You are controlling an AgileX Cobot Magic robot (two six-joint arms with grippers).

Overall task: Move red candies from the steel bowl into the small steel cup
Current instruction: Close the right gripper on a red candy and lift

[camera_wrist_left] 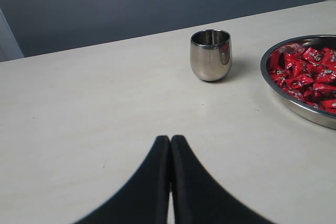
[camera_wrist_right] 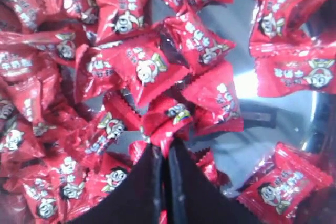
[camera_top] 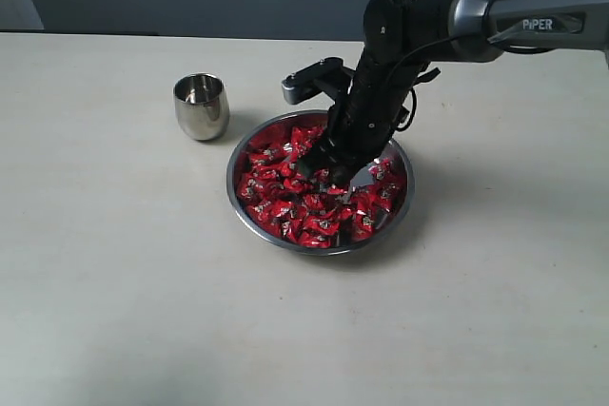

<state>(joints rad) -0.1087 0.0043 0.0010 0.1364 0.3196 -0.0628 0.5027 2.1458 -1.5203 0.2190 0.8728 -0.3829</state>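
Cup position: the small steel cup stands upright on the table, mouth up, just beside the bowl's rim but apart from it.
Bowl position: the steel bowl sits flat on the table, open side up.
Candy position: the red candies lie in the bowl in a loose heap.
Candy direction: the wrappers point every way, with no shared long axis. Bare steel shows between them in the right wrist view.
Pinched candy: one pinched candy reaches straight out from the fingertips, its crimped end caught between them.
Right gripper: the right gripper is down among the candies near the bowl's middle. Its fingers are clenched almost together on the pinched candy's edge.
Left gripper: the left gripper is over bare table, well apart from the cup. Its fingers are pressed together and hold nothing.
Hidden: the right arm covers the bowl's far side in the exterior view, and the fingertips are hard to pick out there.
Cut off: the bowl runs off the edge of the left wrist view.
Unclear: the bottom of the cup's inside cannot be made out.
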